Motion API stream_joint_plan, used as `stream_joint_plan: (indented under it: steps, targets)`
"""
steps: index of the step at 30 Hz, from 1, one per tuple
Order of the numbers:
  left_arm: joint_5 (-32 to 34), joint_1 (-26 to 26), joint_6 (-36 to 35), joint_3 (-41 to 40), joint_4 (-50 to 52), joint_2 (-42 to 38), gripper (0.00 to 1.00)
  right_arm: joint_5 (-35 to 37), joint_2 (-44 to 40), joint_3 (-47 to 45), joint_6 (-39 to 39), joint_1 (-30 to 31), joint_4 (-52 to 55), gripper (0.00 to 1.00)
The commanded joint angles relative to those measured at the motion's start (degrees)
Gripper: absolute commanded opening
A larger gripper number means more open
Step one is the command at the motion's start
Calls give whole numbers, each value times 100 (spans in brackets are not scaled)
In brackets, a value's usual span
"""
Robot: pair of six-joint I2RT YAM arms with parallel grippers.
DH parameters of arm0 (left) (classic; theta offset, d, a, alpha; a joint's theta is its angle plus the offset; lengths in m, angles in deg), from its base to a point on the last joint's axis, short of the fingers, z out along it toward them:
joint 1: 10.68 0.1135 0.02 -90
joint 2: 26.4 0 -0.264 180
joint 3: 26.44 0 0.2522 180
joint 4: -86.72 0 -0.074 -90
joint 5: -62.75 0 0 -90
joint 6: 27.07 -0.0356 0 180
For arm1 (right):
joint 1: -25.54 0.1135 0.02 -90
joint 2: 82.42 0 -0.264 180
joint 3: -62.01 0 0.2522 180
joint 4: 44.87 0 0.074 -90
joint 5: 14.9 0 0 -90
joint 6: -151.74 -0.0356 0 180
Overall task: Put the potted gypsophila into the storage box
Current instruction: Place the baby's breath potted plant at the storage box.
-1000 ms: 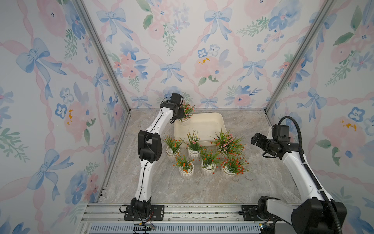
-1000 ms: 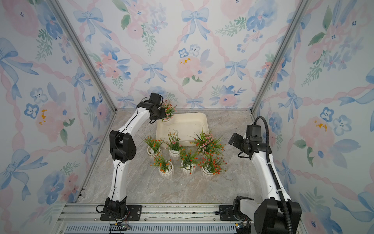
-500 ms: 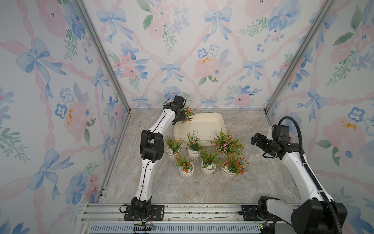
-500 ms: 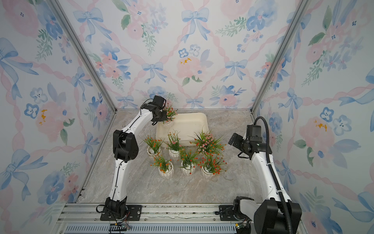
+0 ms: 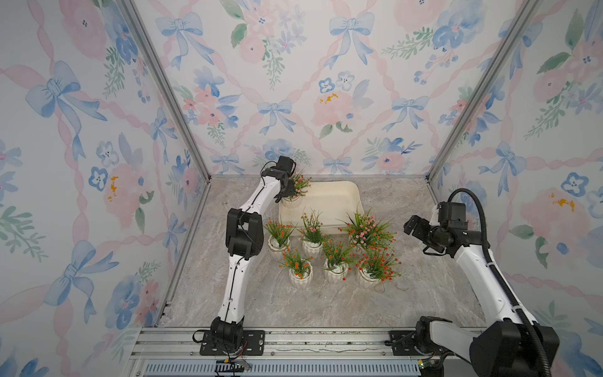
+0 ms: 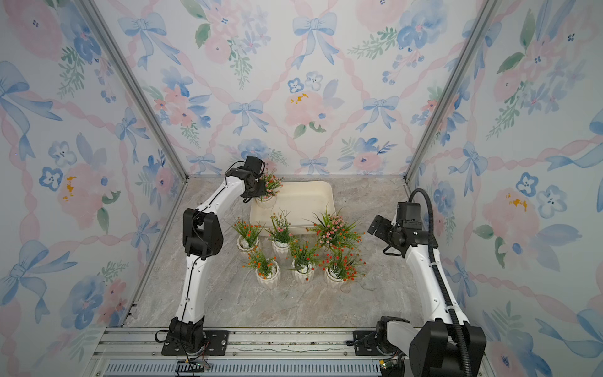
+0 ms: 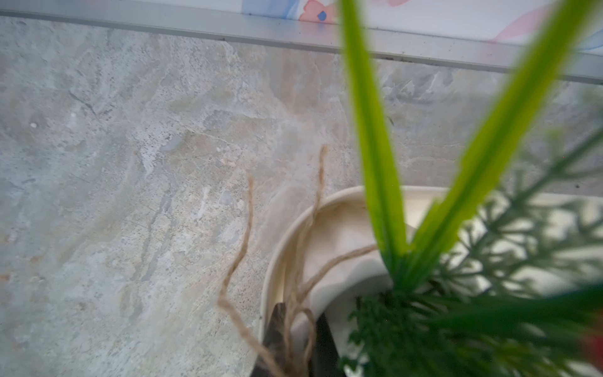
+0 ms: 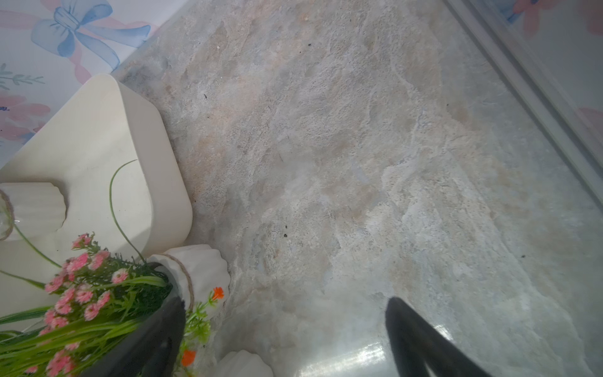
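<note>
Shifted slightly since a second ago, one pot [image 5: 291, 201] sits clamped at its rim in the left pincer [image 5: 285, 195], directly below it at the box's [image 5: 339, 193] far-left corner. Six pots [image 5: 335, 274] wait outside. The right pincer [image 5: 409, 227] gapes empty. The pot should be set upright, clear of the wall, before release.

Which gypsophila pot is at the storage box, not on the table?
The pot gripped by the left hand, at the storage box's far-left corner; the other six stand on the table.
</note>
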Motion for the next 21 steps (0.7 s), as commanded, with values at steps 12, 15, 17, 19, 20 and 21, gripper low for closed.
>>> stream_joint_plan:
  steps: [12,15,17,19,20,21]
  targets:
    - [-98,147,210,402,-215,102,7,-34,184,-16,13,75,15,97]
    - [-162,152,192,396,-209,51,20,-37,204,-15,7,84,5,97]
    - [-156,149,200,375,-214,-10,27,-38,213,-31,6,99,-3,97]
    - [-153,143,193,368,-211,-60,31,-40,218,-47,-2,106,-17,97]
    - [-147,146,175,369,-214,-84,34,-35,213,-48,-9,111,-30,97]
    - [-140,146,161,369,-205,-95,36,-36,213,-59,-6,112,-35,97]
